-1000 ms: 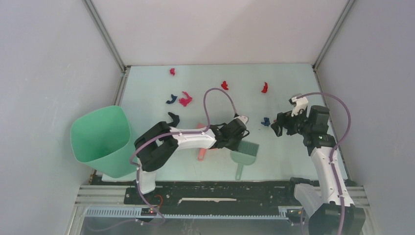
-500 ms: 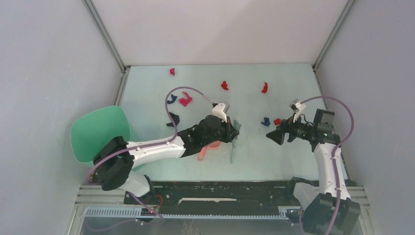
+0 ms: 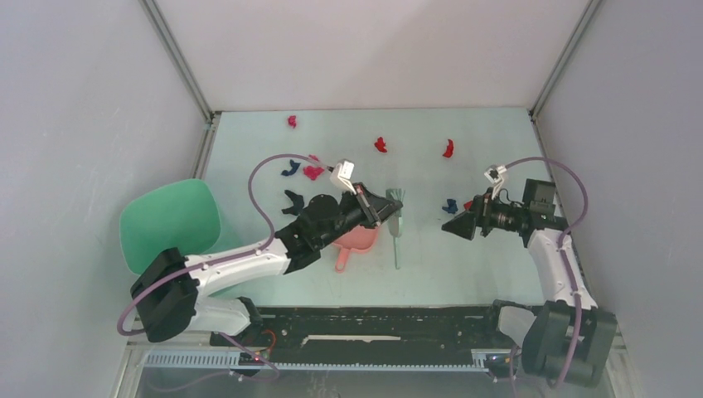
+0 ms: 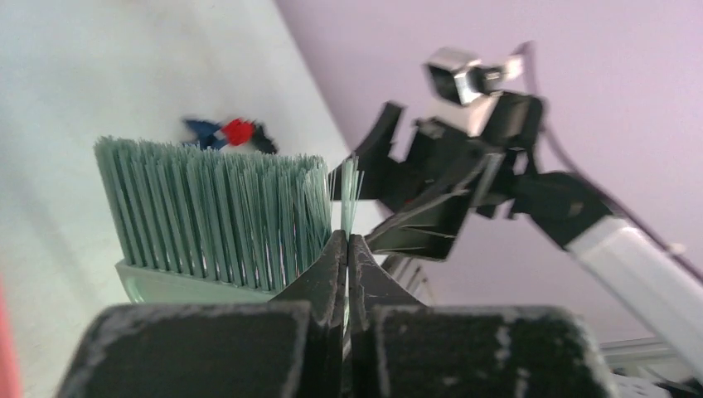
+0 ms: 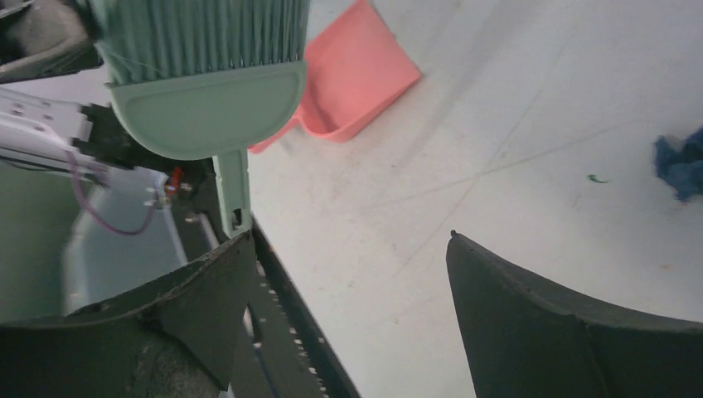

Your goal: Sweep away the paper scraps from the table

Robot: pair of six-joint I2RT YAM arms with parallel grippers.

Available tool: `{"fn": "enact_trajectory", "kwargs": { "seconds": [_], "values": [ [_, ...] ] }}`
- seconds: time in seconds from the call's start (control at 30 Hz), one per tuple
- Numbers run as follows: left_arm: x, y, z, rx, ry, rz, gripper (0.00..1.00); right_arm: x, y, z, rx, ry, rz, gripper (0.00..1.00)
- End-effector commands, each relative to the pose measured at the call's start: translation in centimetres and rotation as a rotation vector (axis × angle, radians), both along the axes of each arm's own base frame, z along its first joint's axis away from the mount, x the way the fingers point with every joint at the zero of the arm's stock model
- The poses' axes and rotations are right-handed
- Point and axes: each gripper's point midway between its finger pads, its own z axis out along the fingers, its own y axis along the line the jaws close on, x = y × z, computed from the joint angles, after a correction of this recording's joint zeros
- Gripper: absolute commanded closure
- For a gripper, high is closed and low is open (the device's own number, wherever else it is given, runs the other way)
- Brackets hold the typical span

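- Plainly, from above: the left gripper (image 3: 386,211) is clamped on the green brush (image 3: 396,240), which stands on edge mid-table (image 3: 489,274); the pink dustpan (image 3: 358,239) sits just at the brush's 8 o'clock; the right gripper (image 3: 448,225) gapes empty at the brush's 3 o'clock; the paper scraps (image 3: 448,148) lie scattered from 10 to 2 o'clock, and a blue-and-red pair lies just at 12 o'clock of the right claw; I judge the bristles must be turned down onto the table before any stroke, then drawn toward the dustpan's mouth.
- Left wrist: the fingers (image 4: 327,274) press together with only a thin green sliver between them; it looks a slim hold that could slip; the bristles (image 4: 211,207) stand left of them.
- Right wrist: jaws wide, nothing between them; a blue scrap (image 5: 681,166) lies at 3 o'clock, tiny and crumpled.
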Motion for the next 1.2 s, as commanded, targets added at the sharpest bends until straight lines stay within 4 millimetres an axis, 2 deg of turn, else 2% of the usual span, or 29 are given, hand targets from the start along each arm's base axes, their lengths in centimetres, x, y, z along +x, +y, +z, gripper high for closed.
{"fn": "enact_trajectory", "kwargs": {
  "seconds": [0.0,0.1,0.23,0.4,0.53,0.63,0.8,1.17],
  "values": [
    [-1.0,0.4,7.9,-0.268,-0.101,-0.034,1.00,0.9,1.6,2.5,0.181,0.110,0.040,0.07],
    [-1.3,0.7,9.7,-0.334,-0.128,-0.040,1.00,0.0,3.0,3.0,0.282,0.199,0.124,0.07],
    [-2.2,0.4,11.8,-0.413,-0.166,-0.097,1.00,-0.5,3.6,3.6,0.369,0.272,0.190,0.05],
    [-4.2,-1.3,13.2,-0.502,-0.228,-0.258,1.00,-1.4,4.1,4.9,0.527,0.461,0.309,0.01],
    [-4.7,-2.4,13.7,-0.629,-0.205,-0.352,1.00,-1.8,4.4,5.4,0.588,0.490,0.350,0.00],
    [-4.5,-3.2,13.8,-0.696,-0.165,-0.394,1.00,-1.7,4.4,5.8,0.611,0.476,0.343,0.00],
    [-3.9,-4.2,13.5,-0.696,-0.153,-0.394,1.00,-1.9,4.1,6.4,0.604,0.419,0.329,0.00],
    [-2.7,-5.1,10.8,-0.657,-0.109,-0.364,1.00,-2.4,3.9,7.7,0.598,0.376,0.326,0.02]
  ]
}}
